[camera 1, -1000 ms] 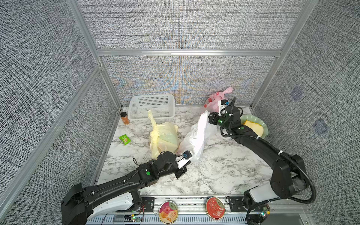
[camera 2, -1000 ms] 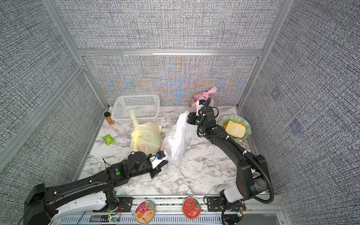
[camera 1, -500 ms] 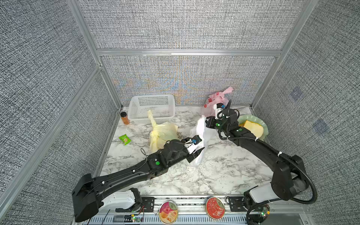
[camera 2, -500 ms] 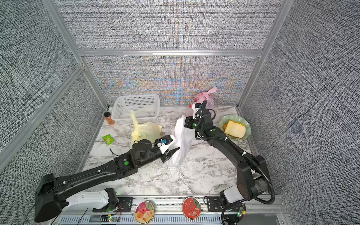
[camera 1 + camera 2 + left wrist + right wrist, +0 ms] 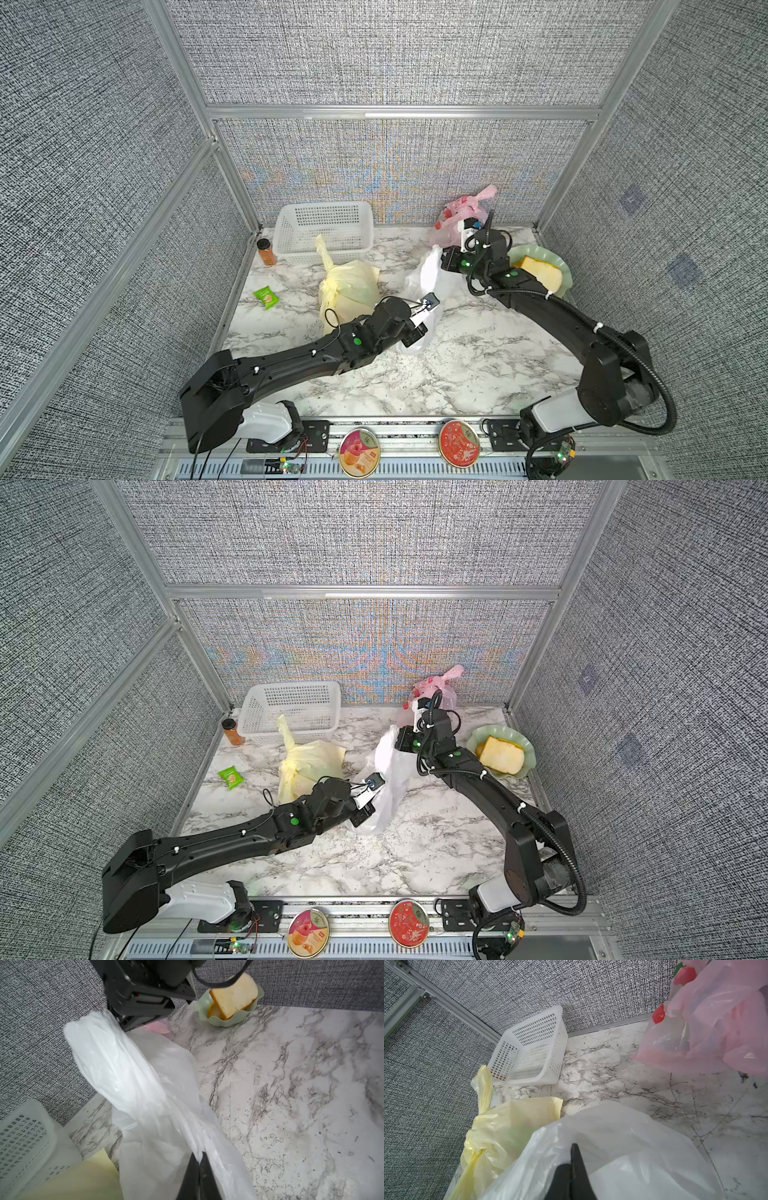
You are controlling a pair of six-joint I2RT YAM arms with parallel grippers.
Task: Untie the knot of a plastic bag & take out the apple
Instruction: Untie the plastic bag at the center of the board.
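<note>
White bag (image 5: 428,278) is strung btwn both arms on a slant. Top end is up at the right fingers (image 5: 575,1165), low end down near the desk (image 5: 457,374) at the left fingers (image 5: 202,1169). Both sets are clenched on thin film: left wrist view shows plastic nipped in the closed tips, right wrist view the same w/ film draped round them.

Why, prob: pulling the two ends apart puts tension on the tie so it can slip loose, and w/ one end high the contents sit low. Knot not visible, so can't tell if it's undone. Apple not seen either. No clear round bulge in the white bag, so presumably hidden inside, can't confirm.

Pose: left arm lies long and low over the desk from the front, wrist aimed at the bag's lower part, just beside the yellow bag (image 5: 349,286). Right arm reaches in from the other front corner, elbow raised, wrist over the bag top, near the pink bag (image 5: 461,212) and the plate (image 5: 536,251) of bread. Basket (image 5: 324,224) sits at the rear, well apart.
</note>
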